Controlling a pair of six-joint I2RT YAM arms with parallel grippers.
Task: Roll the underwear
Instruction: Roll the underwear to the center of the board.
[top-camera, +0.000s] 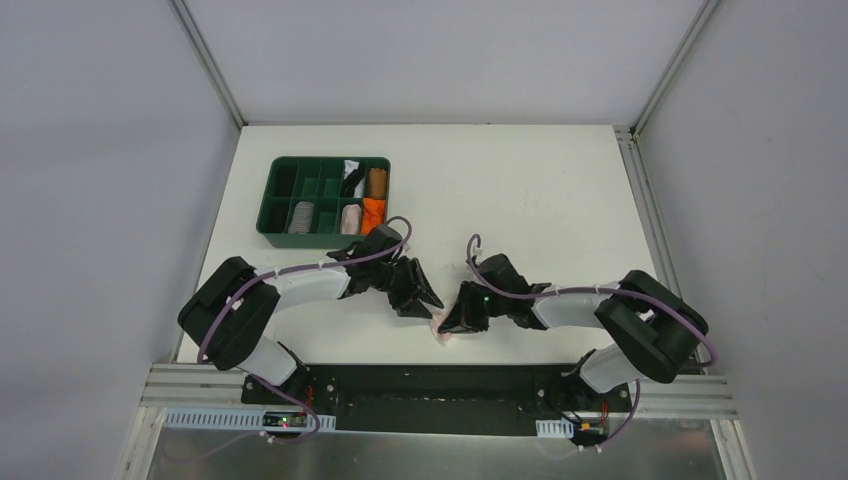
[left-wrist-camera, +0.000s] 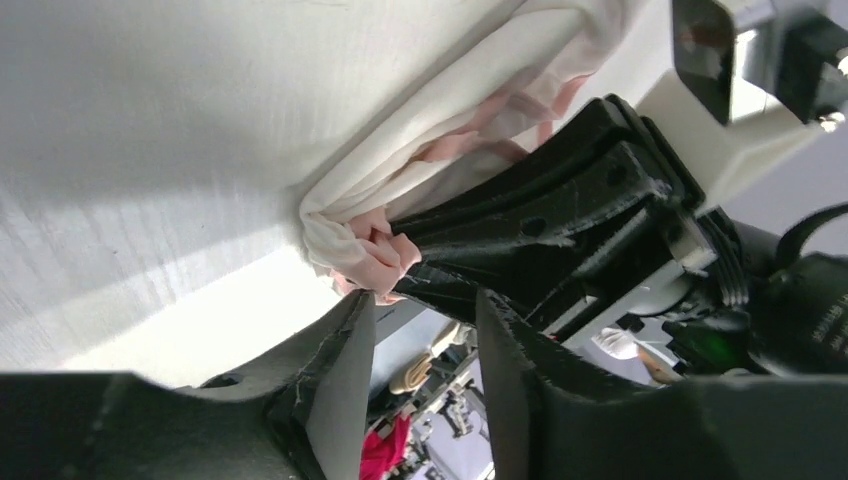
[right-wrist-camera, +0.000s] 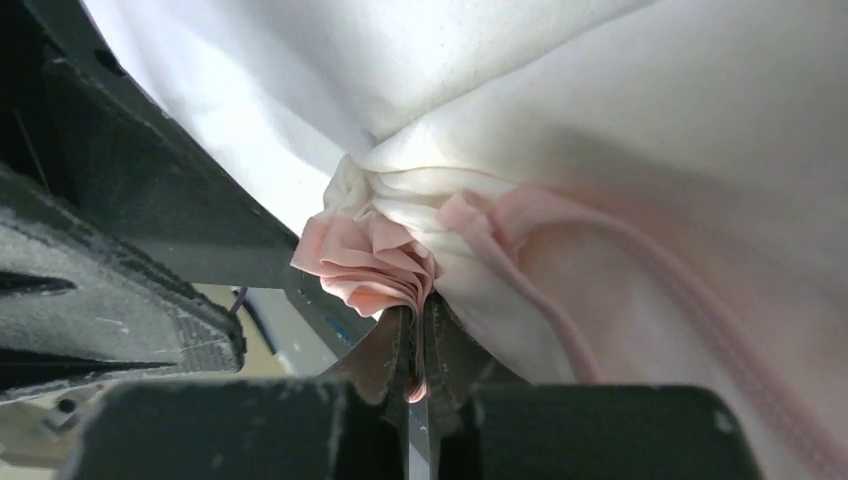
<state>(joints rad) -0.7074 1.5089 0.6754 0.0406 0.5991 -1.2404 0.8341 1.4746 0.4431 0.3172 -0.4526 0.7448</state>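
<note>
The paler pink-white underwear (top-camera: 443, 332) with pink edging lies bunched at the table's front centre, mostly hidden under both grippers. My right gripper (right-wrist-camera: 418, 315) is shut on a folded bunch of its pink edging (right-wrist-camera: 370, 260); the white cloth (right-wrist-camera: 620, 150) spreads beyond it. In the top view the right gripper (top-camera: 458, 318) sits right over the cloth. My left gripper (left-wrist-camera: 425, 300) is open, its jaws apart, one fingertip (left-wrist-camera: 360, 310) touching the bunched cloth (left-wrist-camera: 430, 120) beside the right gripper's black fingers (left-wrist-camera: 540, 215). It shows in the top view (top-camera: 425, 298). The pink underwear with navy edging is not in view.
A dark green compartment tray (top-camera: 265, 215) stands at the back left, holding rolled cloths: orange (top-camera: 373, 212), brown (top-camera: 377, 182), grey (top-camera: 301, 216) and pale pink (top-camera: 350, 217). The table's front edge and the black arm-mount rail (top-camera: 430, 385) lie just in front of the grippers.
</note>
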